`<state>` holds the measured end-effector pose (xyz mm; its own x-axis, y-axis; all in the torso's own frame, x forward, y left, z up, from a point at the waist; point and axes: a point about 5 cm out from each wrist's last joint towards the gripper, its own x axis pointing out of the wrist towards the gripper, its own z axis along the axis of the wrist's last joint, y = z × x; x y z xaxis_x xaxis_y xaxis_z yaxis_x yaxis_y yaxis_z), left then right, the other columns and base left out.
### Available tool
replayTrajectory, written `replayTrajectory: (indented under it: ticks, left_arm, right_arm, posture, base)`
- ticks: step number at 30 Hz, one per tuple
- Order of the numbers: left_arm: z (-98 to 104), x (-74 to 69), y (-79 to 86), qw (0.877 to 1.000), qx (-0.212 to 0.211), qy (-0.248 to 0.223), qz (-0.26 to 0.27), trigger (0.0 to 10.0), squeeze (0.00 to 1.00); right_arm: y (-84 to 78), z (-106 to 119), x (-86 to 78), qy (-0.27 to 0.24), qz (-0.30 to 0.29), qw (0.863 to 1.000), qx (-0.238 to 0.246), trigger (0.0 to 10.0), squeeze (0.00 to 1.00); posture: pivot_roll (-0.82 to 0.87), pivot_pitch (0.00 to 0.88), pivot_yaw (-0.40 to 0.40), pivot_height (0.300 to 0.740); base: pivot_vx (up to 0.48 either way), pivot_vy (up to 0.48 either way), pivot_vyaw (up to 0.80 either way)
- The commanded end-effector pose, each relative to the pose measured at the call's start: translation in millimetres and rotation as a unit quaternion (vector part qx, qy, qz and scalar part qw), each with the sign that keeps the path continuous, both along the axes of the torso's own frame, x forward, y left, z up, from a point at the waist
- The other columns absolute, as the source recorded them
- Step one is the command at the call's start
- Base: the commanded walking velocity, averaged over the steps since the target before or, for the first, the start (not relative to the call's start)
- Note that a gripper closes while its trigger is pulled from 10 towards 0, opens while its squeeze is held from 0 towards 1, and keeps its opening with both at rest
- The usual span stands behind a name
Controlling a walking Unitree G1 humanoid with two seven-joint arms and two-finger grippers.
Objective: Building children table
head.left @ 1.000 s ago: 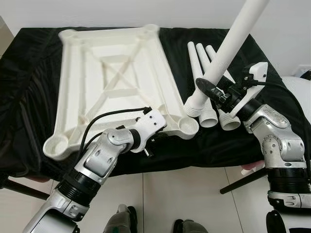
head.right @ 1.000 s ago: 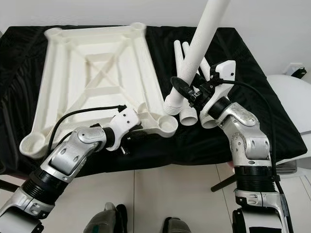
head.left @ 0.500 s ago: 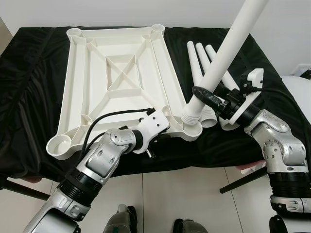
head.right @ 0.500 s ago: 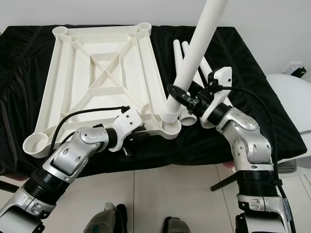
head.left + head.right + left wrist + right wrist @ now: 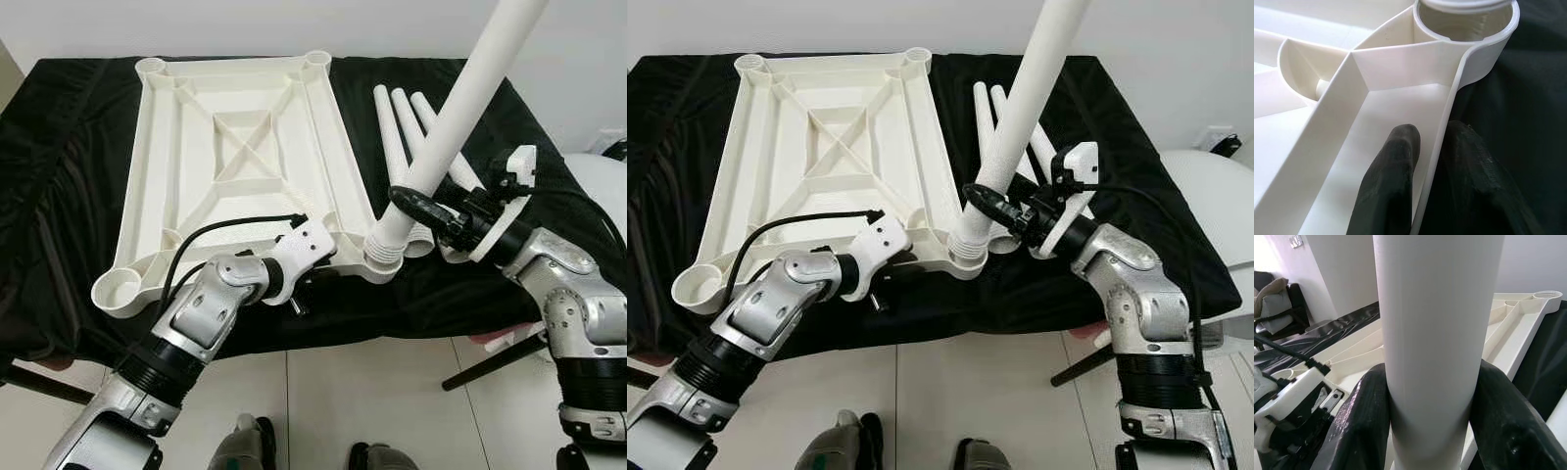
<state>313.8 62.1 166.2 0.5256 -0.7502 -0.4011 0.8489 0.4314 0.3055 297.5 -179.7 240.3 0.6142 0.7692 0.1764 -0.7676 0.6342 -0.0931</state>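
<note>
Since a second ago, the long white plastic table leg [image 5: 460,117] in my right gripper [image 5: 423,209] has swung over from above the loose legs, and its ribbed lower end now sits at the near right corner socket [image 5: 384,262] of the upside-down white plastic tabletop frame [image 5: 235,157]. That frame, blurred and skewed a second ago, now lies flat and square on the black cloth-covered table [image 5: 59,196].

My right gripper's two black fingers [image 5: 1364,426] are clamped on opposite sides of the leg's round shaft, a little above its ribbed end, so the tube stands between my jaws and leans up and away towards the right. Whether the end is fully seated in the socket I cannot tell.

My left gripper [image 5: 1435,166] pinches the frame's near edge just beside that same socket: one finger [image 5: 1388,186] lies inside the shallow tray of the frame, the other [image 5: 1474,181] outside against the cloth, with the thin white rim wall [image 5: 1442,142] between them, the jaws narrow around it.

Three more white plastic legs [image 5: 407,127] lie side by side on the cloth to the right of the frame, behind the held leg.
</note>
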Motion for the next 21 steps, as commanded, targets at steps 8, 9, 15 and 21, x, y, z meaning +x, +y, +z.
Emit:
replayTrajectory:
  ticks: [8,9,15,21]
  left_arm:
    - [-7.8,7.1,13.8,0.999,0.021,0.002,0.045,10.0,0.0]
    - [-7.8,7.1,13.8,0.999,0.021,0.002,0.045,10.0,0.0]
    - [-7.4,6.4,15.3,0.999,0.02,0.002,0.047,10.0,0.0]
    - [-8.2,5.1,16.5,0.999,0.02,0.003,0.051,10.0,0.0]
  right_arm:
    - [0.6,-3.2,-6.9,0.008,0.017,1.0,0.002,10.0,0.0]
    - [0.6,-3.2,-6.9,0.008,0.017,1.0,0.002,10.0,0.0]
    - [-0.7,-10.0,-3.0,0.011,-0.003,1.0,0.004,10.0,0.0]
    - [-2.5,-19.1,2.7,0.017,-0.024,1.0,-0.004,10.0,0.0]
  posture:
    - [-0.05,0.159,-0.003,0.74]
    - [-0.05,0.159,-0.003,0.74]
    - [-0.04,0.169,-0.006,0.74]
    - [-0.03,0.178,-0.012,0.74]
  base:
    - [0.0,0.0,0.0]
    - [0.0,0.0,0.0]
    - [0.0,0.0,0.0]
    - [0.0,0.0,0.0]
